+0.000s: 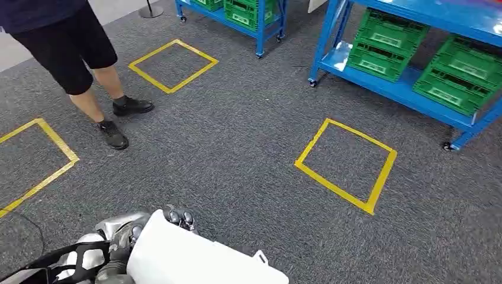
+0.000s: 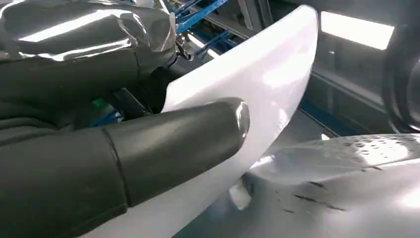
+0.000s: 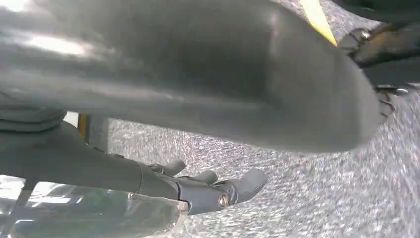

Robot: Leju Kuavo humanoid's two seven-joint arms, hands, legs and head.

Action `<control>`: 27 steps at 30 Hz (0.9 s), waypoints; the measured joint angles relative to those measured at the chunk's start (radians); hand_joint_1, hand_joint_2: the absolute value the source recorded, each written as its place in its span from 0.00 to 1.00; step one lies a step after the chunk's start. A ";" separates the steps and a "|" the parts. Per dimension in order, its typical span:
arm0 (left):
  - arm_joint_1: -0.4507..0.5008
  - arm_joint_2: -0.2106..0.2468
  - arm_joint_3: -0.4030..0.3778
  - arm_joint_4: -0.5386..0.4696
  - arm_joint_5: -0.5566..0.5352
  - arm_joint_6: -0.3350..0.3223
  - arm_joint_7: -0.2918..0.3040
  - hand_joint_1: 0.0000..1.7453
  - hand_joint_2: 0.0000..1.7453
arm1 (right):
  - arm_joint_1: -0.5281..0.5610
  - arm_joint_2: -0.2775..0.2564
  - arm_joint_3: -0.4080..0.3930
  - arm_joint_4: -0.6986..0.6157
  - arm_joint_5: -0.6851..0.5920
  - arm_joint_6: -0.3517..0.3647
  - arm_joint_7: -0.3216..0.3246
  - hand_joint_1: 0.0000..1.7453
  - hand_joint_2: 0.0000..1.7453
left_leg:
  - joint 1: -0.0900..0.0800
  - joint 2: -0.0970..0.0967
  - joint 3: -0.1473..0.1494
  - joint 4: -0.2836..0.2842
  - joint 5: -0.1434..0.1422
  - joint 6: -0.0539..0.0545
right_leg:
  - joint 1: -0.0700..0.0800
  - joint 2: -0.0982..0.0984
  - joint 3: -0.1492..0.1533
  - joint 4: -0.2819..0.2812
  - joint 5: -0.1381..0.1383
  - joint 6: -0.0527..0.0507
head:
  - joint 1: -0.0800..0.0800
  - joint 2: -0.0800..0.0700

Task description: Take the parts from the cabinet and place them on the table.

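One smooth white curved part (image 1: 195,257), gripped by left hand (image 1: 127,236).

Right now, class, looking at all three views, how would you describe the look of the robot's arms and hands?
The left hand has a thick, smooth dark grey thumb and a glossy silver cover behind it. The right hand is dark grey with slim, round-tipped fingers and small metal fasteners. The left arm is silver, crossed by black straps.

Head view high, down onto carpet (image 1: 237,154); wrist views close behind each hand, right one floorward.
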 joint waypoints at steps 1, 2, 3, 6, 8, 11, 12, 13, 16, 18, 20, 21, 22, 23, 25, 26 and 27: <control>0.000 0.000 -0.001 0.000 0.004 -0.008 0.005 1.00 0.00 | -0.002 0.000 0.001 0.002 0.000 -0.002 0.000 0.00 0.00 | 0.000 -0.016 0.000 0.002 0.000 0.000 | -0.001 0.000 0.008 -0.021 0.019 0.010 | 0.000 0.000; -0.001 0.000 -0.001 0.000 0.011 -0.023 0.009 1.00 0.00 | -0.007 -0.002 0.004 0.003 0.000 -0.002 0.000 0.00 0.00 | 0.000 -0.032 0.001 0.005 -0.001 -0.001 | -0.003 0.003 0.037 -0.089 0.053 0.022 | 0.000 0.000; -0.002 0.000 -0.002 0.002 0.018 -0.037 0.009 1.00 0.00 | -0.012 -0.006 0.006 0.006 0.000 -0.002 0.001 0.00 0.00 | 0.001 -0.048 0.001 0.009 -0.002 -0.003 | -0.007 0.015 0.084 -0.192 0.098 0.033 | 0.000 0.000; -0.007 -0.003 -0.003 0.009 0.031 -0.052 0.010 1.00 0.00 | -0.020 -0.012 0.008 0.016 0.000 -0.003 0.008 0.00 0.00 | -0.007 -0.080 -0.008 0.024 -0.010 -0.016 | -0.008 0.065 0.132 -0.309 0.136 0.015 | 0.000 0.000; -0.008 -0.003 -0.004 0.013 0.036 -0.058 0.004 1.00 0.00 | -0.027 -0.018 0.008 0.021 0.000 -0.006 0.011 0.00 0.00 | -0.004 -0.089 -0.013 0.023 -0.008 -0.021 | -0.003 0.051 0.137 -0.303 0.137 0.004 | 0.000 0.000; -0.008 -0.003 -0.002 0.019 0.045 -0.061 -0.015 1.00 0.00 | -0.037 -0.024 0.014 0.038 0.000 -0.020 0.002 0.00 0.00 | -0.002 -0.064 -0.021 0.036 -0.015 -0.037 | -0.009 0.023 0.143 -0.309 0.142 -0.009 | 0.000 0.000; -0.011 -0.003 0.000 0.020 0.046 -0.061 -0.021 1.00 0.00 | -0.036 -0.029 0.014 0.042 0.000 -0.023 -0.002 0.00 0.00 | -0.005 -0.010 -0.041 0.071 -0.037 -0.046 | -0.008 0.013 0.146 -0.309 0.139 -0.019 | -0.010 0.000; -0.012 -0.003 0.003 0.021 0.047 -0.061 -0.026 1.00 0.00 | -0.034 -0.031 0.016 0.050 0.000 -0.025 -0.004 0.00 0.00 | 0.001 0.017 -0.075 0.140 -0.071 -0.052 | -0.005 0.002 0.149 -0.309 0.136 -0.026 | -0.010 0.000; -0.002 0.000 0.004 0.026 0.045 -0.063 -0.031 1.00 0.00 | -0.035 -0.035 0.025 0.068 0.000 -0.038 -0.003 0.00 0.00 | 0.015 0.037 -0.192 0.350 -0.140 -0.062 | -0.001 -0.037 0.149 -0.309 0.131 -0.031 | -0.010 0.000; 0.001 0.002 0.004 0.027 0.040 -0.063 -0.029 1.00 0.00 | -0.039 -0.035 0.030 0.079 0.000 -0.041 -0.003 0.00 0.00 | 0.016 0.043 -0.170 0.290 -0.090 -0.061 | 0.001 -0.061 0.153 -0.309 0.126 -0.030 | -0.011 0.000; 0.000 0.002 0.005 0.027 0.035 -0.057 -0.017 1.00 0.00 | -0.044 -0.036 0.032 0.090 0.000 -0.051 -0.003 0.00 0.00 | 0.009 0.085 -0.072 0.107 -0.008 -0.045 | 0.004 -0.086 0.163 -0.310 0.119 -0.027 | -0.010 0.000; 0.000 0.002 0.006 0.027 0.037 -0.054 -0.009 1.00 0.00 | -0.045 -0.036 0.033 0.098 0.000 -0.055 0.000 0.00 0.00 | -0.004 0.150 -0.035 0.042 -0.004 -0.033 | 0.006 -0.095 0.168 -0.310 0.116 -0.023 | -0.010 0.000; 0.000 0.000 0.006 0.028 0.041 -0.050 0.002 1.00 0.00 | -0.046 -0.037 0.035 0.108 0.000 -0.062 0.001 0.00 0.00 | -0.011 0.146 -0.034 0.035 -0.012 -0.030 | 0.016 -0.107 0.169 -0.310 0.110 -0.015 | -0.009 0.000; 0.000 0.000 0.007 0.029 0.047 -0.045 0.008 1.00 0.00 | -0.049 -0.042 0.037 0.114 0.000 -0.067 0.003 0.00 0.00 | -0.011 0.129 -0.037 0.035 -0.013 -0.026 | 0.014 -0.120 0.171 -0.310 0.107 -0.012 | -0.009 0.000; 0.005 0.000 0.011 0.030 0.034 -0.027 0.008 1.00 0.00 | -0.058 -0.048 0.040 0.128 0.000 -0.077 0.003 0.00 0.00 | -0.013 0.100 -0.040 0.030 -0.010 -0.018 | 0.014 -0.150 0.180 -0.319 0.105 -0.005 | -0.010 0.000; 0.007 -0.002 0.013 0.030 0.030 -0.021 0.006 1.00 0.00 | -0.063 -0.051 0.043 0.134 0.000 -0.081 0.003 0.00 0.00 | 0.000 0.082 -0.017 0.010 0.005 -0.009 | 0.015 -0.145 0.177 -0.317 0.100 0.001 | -0.010 0.000; 0.007 -0.002 0.013 0.030 0.026 -0.021 0.004 1.00 0.00 | -0.067 -0.056 0.046 0.143 0.000 -0.085 0.000 0.00 0.00 | -0.001 0.070 -0.012 -0.001 0.010 -0.008 | 0.009 -0.080 0.174 -0.293 0.088 0.002 | -0.005 0.000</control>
